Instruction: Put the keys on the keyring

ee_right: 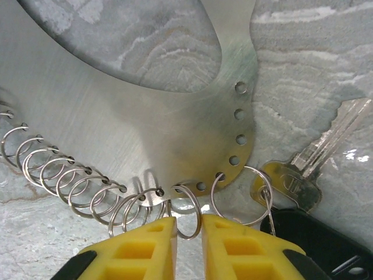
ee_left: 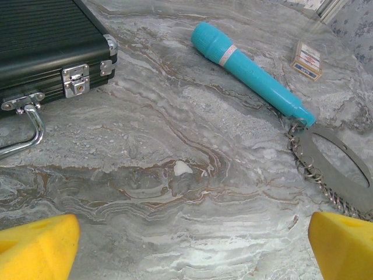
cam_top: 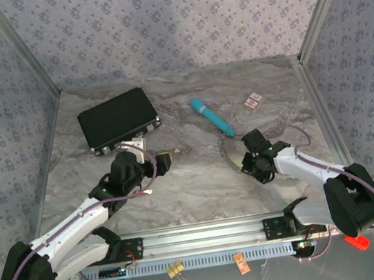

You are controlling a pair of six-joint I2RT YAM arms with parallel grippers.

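Observation:
The keyring (ee_right: 116, 122) is a flat silvery plate loop with several small split rings hung through holes along its rim. It lies on the marble table (cam_top: 193, 181), right of centre (cam_top: 231, 153), and shows at the right edge of the left wrist view (ee_left: 335, 157). My right gripper (ee_right: 188, 224) stands at its near rim (cam_top: 251, 159), with the yellow fingers nearly together on one small split ring (ee_right: 195, 204). A silver key (ee_right: 309, 169) and a black fob (ee_right: 315, 239) hang on the neighbouring split ring to the right. My left gripper (ee_left: 192, 233) hovers open over bare marble (cam_top: 159, 163).
A teal pen-like stick (cam_top: 212, 117) lies with its tip at the keyring's far edge. A black case (cam_top: 118, 118) with metal latches sits at the back left, and a small card box (cam_top: 254, 101) at the back right. Patterned walls enclose the table on three sides.

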